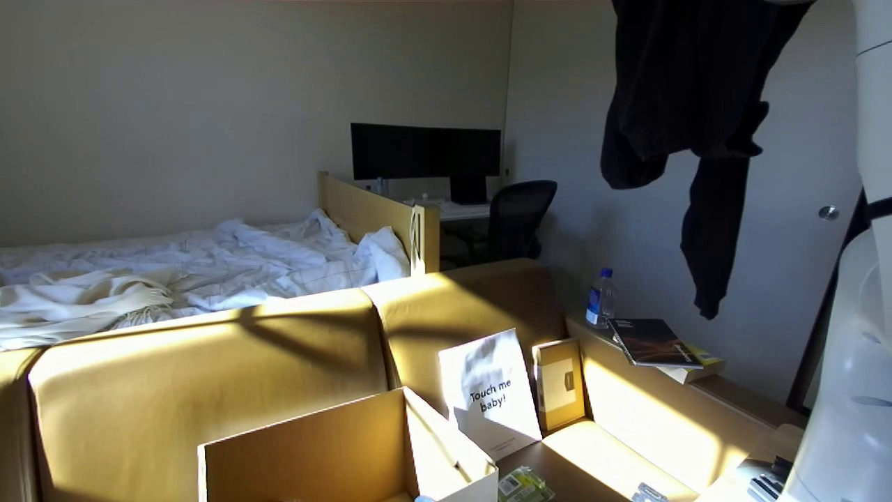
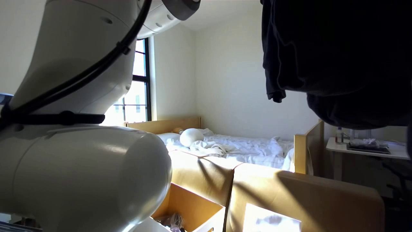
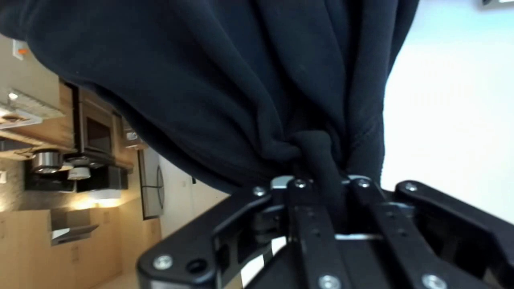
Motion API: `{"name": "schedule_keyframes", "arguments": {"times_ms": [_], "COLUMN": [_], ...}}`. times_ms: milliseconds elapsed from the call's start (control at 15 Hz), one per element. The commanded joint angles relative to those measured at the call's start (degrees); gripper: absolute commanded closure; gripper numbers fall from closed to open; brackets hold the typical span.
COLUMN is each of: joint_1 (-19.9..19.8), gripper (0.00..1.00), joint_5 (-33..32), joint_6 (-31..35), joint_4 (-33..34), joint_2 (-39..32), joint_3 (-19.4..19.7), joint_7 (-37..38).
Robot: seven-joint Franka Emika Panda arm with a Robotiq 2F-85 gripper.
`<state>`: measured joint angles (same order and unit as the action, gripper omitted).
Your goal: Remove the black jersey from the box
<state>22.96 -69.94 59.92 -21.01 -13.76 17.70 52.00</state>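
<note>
Pale walls [image 1: 209,104] stand behind a sunlit tan sofa bench [image 1: 188,376]. From the left in an exterior view, rumpled white bedsheets [image 1: 272,265] show beyond the bench's back edge. Before that edge stands the wide cardboard box [image 1: 306,457], its top uncovered and its lower part out of view. Farther right, a black widescreen monitor [image 1: 425,152] stands beyond the back edge, while a white card [image 1: 488,390] printed "Touch me baby!" leans near the bench's back right corner. Along the right edge, a blue-capped water bottle [image 1: 596,301] stands upright beside a dark-covered booklet [image 1: 655,341]. Higher up and farther right, the black jersey [image 1: 686,84] hangs in the air with one sleeve [image 1: 718,237] trailing, well apart from the box; how squarely it sits over the right edge I cannot tell.

At the wrist, the gripper [image 3: 332,185] is narrowed on a bunched fold of the jersey, its jaws close together with cloth between them.

My judgement is that the removal proper is done: no part of the jersey that shows reaches the box. What looks like clear plastic [image 2: 175,220] lies inside the box, though part of the floor is out of sight. What likely remains is to lower the jersey somewhere outside the box and let go; the task sentence names no spot for it.
</note>
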Motion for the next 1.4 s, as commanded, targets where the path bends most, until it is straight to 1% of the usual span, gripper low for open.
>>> {"name": "schedule_keyframes", "arguments": {"times_ms": [0, 67, 133, 200, 267, 467, 533, 600, 800, 1000, 1133, 1333], "joint_1": [-0.02, 0.26, 2.08, 2.82, 4.87, 9.21, 9.65, 10.06, 9.27, 8.98, 9.37, 10.49], "gripper": [0.96, 0.96, 0.96, 0.96, 0.96, 0.96, 0.96, 0.96, 0.96, 0.97, 0.96, 0.97], "joint_5": [-6.08, -6.64, -7.63, -8.06, -8.25, -8.23, -6.68, -5.39, 0.31, 4.72, 7.09, 9.95], "joint_6": [1.86, 2.15, 3.30, 4.25, 5.64, 8.33, 9.59, 9.38, 3.09, -1.54, -1.69, 0.00], "joint_4": [0.98, 1.02, -0.17, -0.16, -0.15, -0.08, -0.07, -0.07, -0.09, -0.10, -0.09, -0.08], "joint_2": [-3.87, -4.67, -4.69, -5.24, -5.42, -6.51, -6.84, -7.28, -8.28, -8.52, -8.68, -9.73], "joint_3": [-3.08, -3.58, -4.39, -5.16, -6.49, -9.12, -10.50, -11.53, -13.76, -13.81, -14.18, -14.75], "joint_7": [0.10, 0.25, 1.70, 2.09, 4.18, 8.29, 9.82, 10.73, 9.77, 9.99, 10.76, 10.71]}}
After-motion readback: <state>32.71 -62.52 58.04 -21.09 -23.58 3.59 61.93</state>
